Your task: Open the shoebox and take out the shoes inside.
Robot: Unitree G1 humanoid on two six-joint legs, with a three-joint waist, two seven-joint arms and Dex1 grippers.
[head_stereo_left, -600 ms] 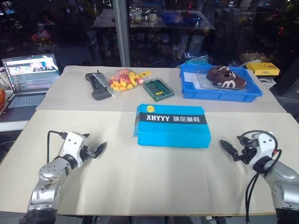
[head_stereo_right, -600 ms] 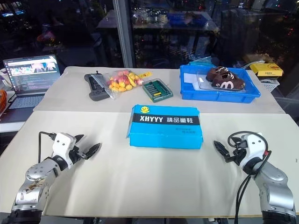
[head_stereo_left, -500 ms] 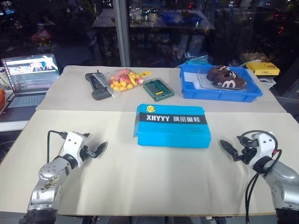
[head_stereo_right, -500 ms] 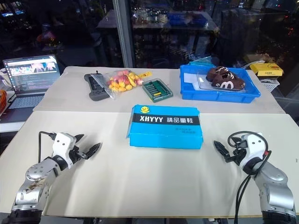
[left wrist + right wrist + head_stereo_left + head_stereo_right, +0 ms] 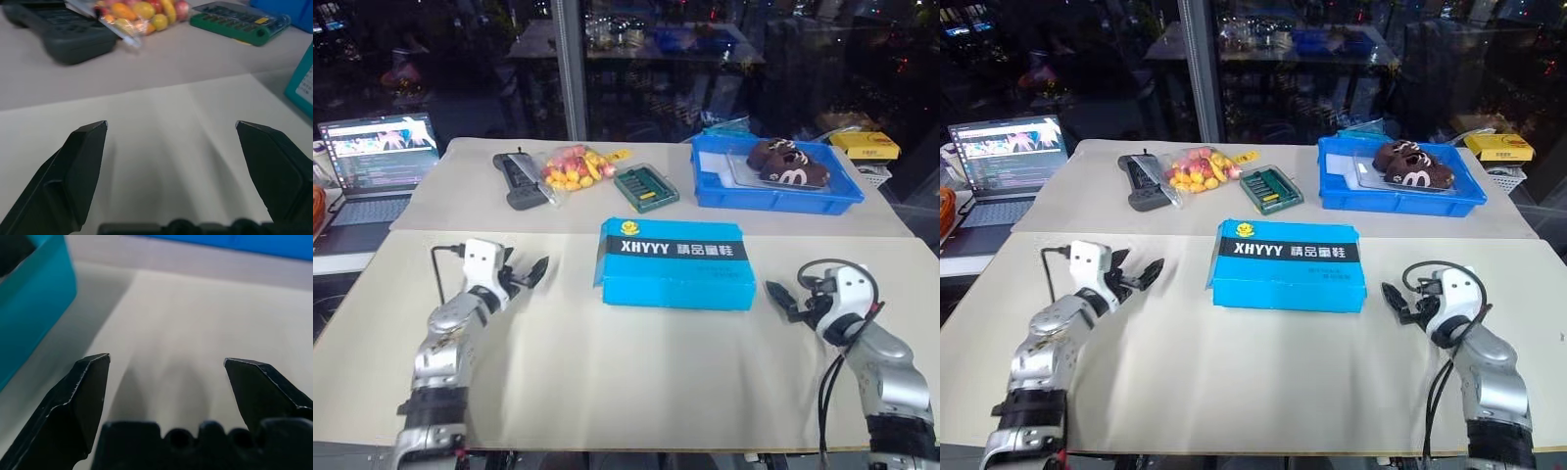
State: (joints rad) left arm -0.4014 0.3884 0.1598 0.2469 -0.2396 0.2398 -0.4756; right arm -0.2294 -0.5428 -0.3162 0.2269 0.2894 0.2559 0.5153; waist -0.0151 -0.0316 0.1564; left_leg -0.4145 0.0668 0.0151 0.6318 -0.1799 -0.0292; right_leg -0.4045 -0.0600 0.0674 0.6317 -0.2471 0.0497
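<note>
Flanking the closed shoebox (image 5: 675, 262), both grippers' fingers (image 5: 83, 161) gape wide, holding nothing.

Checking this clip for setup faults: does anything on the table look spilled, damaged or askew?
Nothing stands out. The shoebox lies closed and flat, the brown shoes sit inside the blue tray, and nothing has spilled.

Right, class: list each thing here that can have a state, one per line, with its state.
shoebox: lid closed, flat on the table.
left hand: open, empty, beside the shoebox.
right hand: open, empty, beside the shoebox.
laptop: open, screen lit.
blue tray: holding dark brown shoes.
</note>
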